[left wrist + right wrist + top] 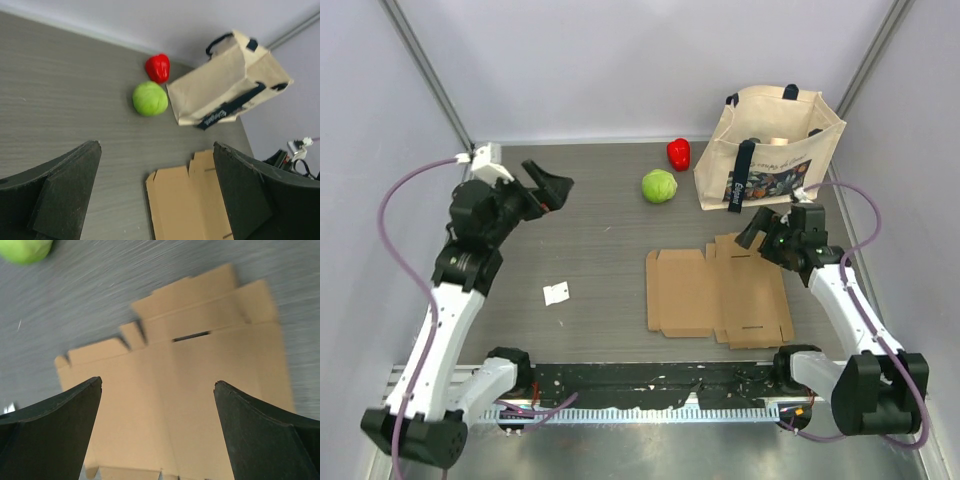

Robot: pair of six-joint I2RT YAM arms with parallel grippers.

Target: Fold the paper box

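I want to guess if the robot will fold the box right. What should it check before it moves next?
1. The box lies flat and unfolded on the table: ok.
2. The right claw is open, empty and over the box: ok.
3. The left claw is open and empty: ok.
4. The left claw is close to the box: not ok, it hangs far off on the left side of the table.
5. Nothing lies on the box: ok. The bag, the green ball and the paper scrap all sit apart from it.
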